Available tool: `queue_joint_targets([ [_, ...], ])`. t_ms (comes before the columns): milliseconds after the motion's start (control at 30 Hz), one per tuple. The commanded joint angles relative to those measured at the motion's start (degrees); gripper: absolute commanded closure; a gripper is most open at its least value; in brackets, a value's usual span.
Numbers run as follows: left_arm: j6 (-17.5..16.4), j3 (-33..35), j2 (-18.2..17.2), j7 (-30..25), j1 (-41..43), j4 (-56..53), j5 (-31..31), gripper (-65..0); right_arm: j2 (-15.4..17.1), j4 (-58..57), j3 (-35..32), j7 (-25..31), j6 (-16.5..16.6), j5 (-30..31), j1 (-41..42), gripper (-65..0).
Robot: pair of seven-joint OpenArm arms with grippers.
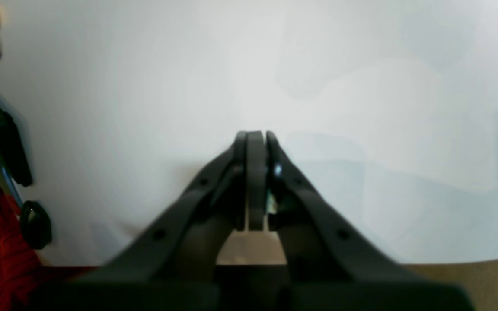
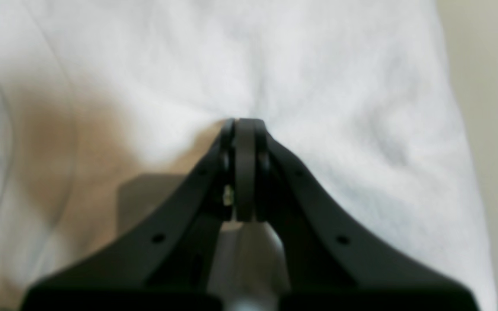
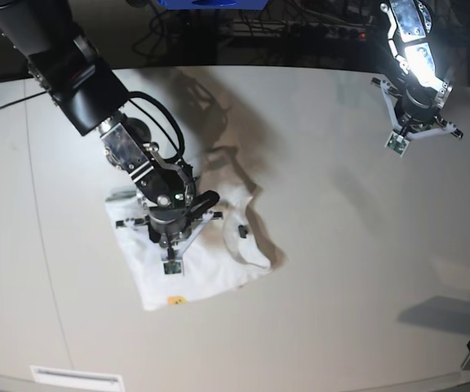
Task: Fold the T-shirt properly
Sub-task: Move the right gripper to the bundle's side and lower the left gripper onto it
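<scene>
left wrist view: the left gripper (image 1: 255, 134) has its jaws pressed together on nothing, hanging over the bare pale surface (image 1: 361, 86). no cloth shows here; some orange and red clutter sits at the frame's left edge, too blurred to name.

right wrist view: the right gripper (image 2: 244, 123) is also closed, its tip down against the white t-shirt (image 2: 339, 86), which puckers around it. whether a pinch of fabric is caught between the jaws i cannot tell.

base view: the t-shirt (image 3: 210, 273) lies bunched into a rough square near the middle-left of the surface (image 3: 341, 245), with the right gripper (image 3: 171, 263) on top of it and the left gripper (image 3: 400, 139) well apart, raised. the cloth looks light, limp and prone to creasing, so it is best taken by a hem or corner, one edge per gripper.
</scene>
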Motion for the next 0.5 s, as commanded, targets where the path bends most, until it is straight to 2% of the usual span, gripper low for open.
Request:
queue_joint_targets([
  [0, 0.6, -0.3, -0.6, -0.4, -0.1, 0.8, 0.3, 0.0, 0.6, -1.5, 0.2, -2.4, -0.7, 0.7, 1.3, -0.3],
  [200, 0.6, 0.1, -0.6, -0.4, -0.8, 0.8, 0.3, 0.0, 1.9, -2.6, 0.4, -2.5, -0.7, 0.7, 1.3, -0.3],
  [367, 0.6, 0.7, 0.4, -0.5, -5.1, 0.0, 0.0, 0.0, 2.0, 3.9, 6.0, -2.9, -0.7, 0.7, -4.2, -0.3],
  [467, 0.6, 5.5, 0.4, -0.5, -8.9, -1.9, 0.3, 0.0, 2.0, 6.7, 6.3, -4.1, -0.7, 0.7, -5.3, -0.3],
])
